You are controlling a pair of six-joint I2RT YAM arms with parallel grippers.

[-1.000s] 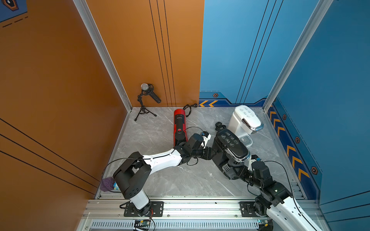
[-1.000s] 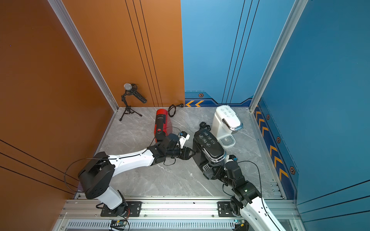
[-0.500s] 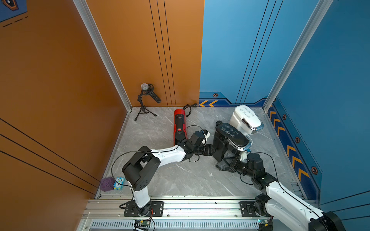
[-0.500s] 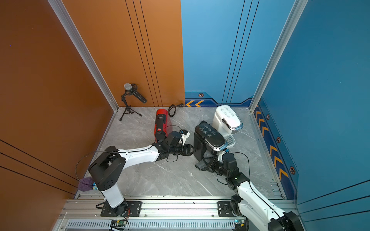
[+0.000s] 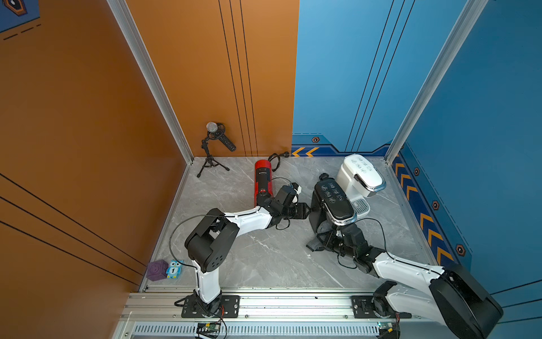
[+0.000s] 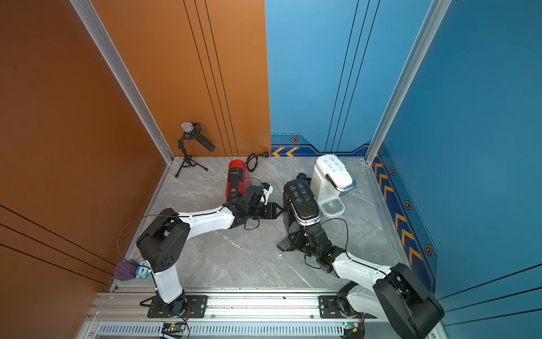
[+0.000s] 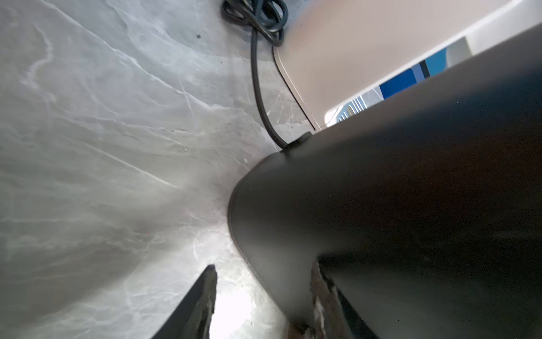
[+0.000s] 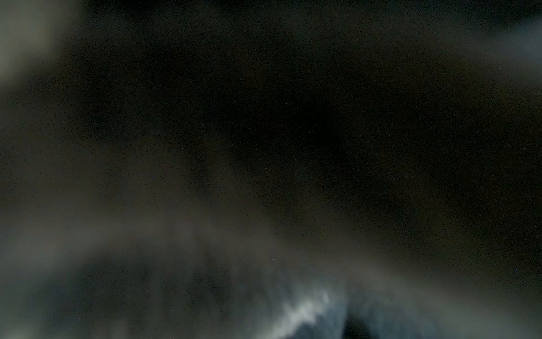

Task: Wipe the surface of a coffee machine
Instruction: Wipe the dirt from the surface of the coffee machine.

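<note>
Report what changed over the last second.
The right gripper, shut on the grey cloth, moved from the lower right side of the black coffee machine to its lower front. The machine's top shifted slightly rearward; the left gripper, against its side, went along. The white machine, red machine and microphone stayed put.

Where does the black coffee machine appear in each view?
In a top view: black coffee machine right of centre, a little below the middle.
In a top view: the machine just right of centre, likewise.
Left wrist: fills much of the picture, close up.
Right wrist: dark blur, cannot tell; only grey cloth shows.
Shared landmark: white coffee machine beside it, in both top views and the left wrist view.
</note>
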